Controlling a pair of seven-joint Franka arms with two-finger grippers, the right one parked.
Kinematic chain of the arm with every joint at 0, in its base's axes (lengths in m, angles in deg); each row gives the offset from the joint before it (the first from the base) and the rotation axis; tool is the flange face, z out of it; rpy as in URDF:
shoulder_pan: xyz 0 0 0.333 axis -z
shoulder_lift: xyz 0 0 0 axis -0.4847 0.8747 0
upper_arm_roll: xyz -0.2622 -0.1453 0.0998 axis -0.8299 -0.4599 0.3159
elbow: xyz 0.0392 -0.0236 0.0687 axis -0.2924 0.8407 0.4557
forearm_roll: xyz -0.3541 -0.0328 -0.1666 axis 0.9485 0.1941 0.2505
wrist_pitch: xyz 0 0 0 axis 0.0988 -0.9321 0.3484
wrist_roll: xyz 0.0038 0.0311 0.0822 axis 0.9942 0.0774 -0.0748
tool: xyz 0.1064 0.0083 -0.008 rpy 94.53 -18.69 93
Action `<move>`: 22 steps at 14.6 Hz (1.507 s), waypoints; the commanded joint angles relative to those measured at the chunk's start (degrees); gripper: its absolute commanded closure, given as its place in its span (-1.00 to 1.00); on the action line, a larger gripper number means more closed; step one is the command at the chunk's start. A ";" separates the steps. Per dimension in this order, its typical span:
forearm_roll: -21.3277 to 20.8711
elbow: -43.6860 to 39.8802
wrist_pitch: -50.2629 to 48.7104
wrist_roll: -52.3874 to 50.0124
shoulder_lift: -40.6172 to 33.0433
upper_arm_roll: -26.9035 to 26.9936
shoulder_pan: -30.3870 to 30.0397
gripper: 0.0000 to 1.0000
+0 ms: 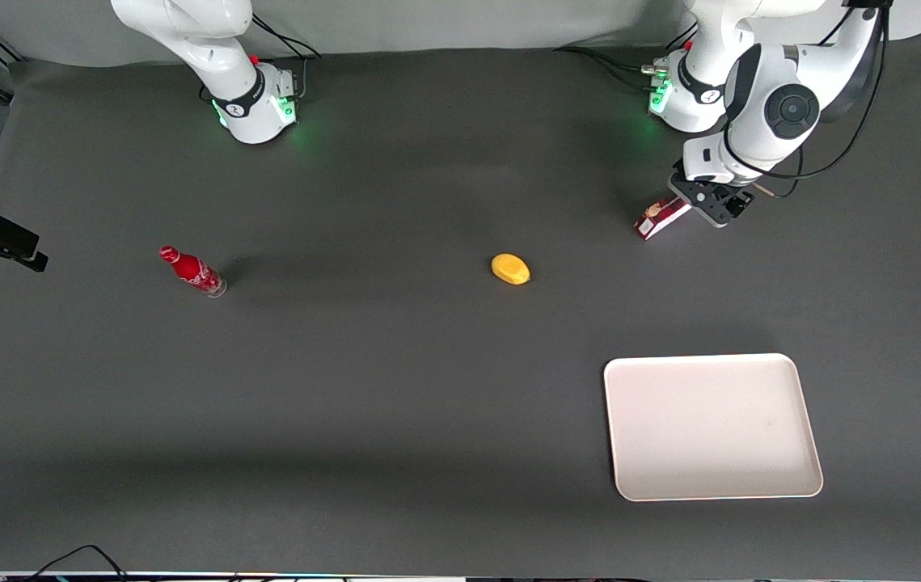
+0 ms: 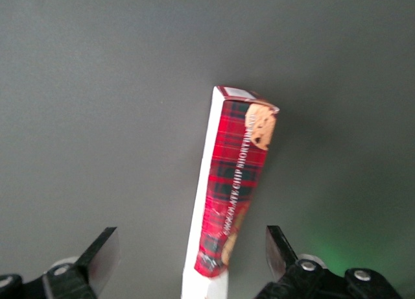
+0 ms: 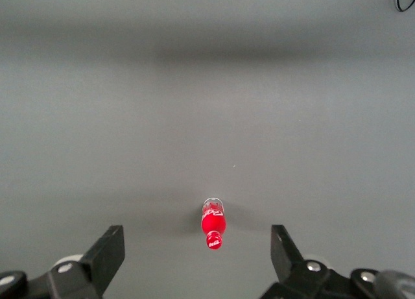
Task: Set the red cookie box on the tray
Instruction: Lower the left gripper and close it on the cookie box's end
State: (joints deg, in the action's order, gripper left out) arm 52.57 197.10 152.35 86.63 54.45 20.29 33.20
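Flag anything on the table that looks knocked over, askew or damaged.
Nothing stands out. The cookie box lies intact on the mat, the open pincer poised over it. The tray sits flat and bare, nearer the front camera. The bottle stands upright, and the yellow fruit looks whole.

White lettering along the red cookie box reads "CHOCOLATE CHIP SHORTBREAD". White script marks the small red soda bottle but is unreadable. The gripper hovers above the box, fingers apart.

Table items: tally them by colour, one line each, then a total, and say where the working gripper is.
Red: 2, red cookie box and soda bottle
Yellow: 1, fruit
Pale pinkish-white: 1, tray
Total: 4
The gripper hovers open above the box.
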 commanded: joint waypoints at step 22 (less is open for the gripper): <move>0.91 9.04 15.82 2.41 8.26 3.32 3.00 -1.00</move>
State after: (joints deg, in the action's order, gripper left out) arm 52.63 201.66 165.92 88.24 65.13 22.67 34.58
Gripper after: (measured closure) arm 0.000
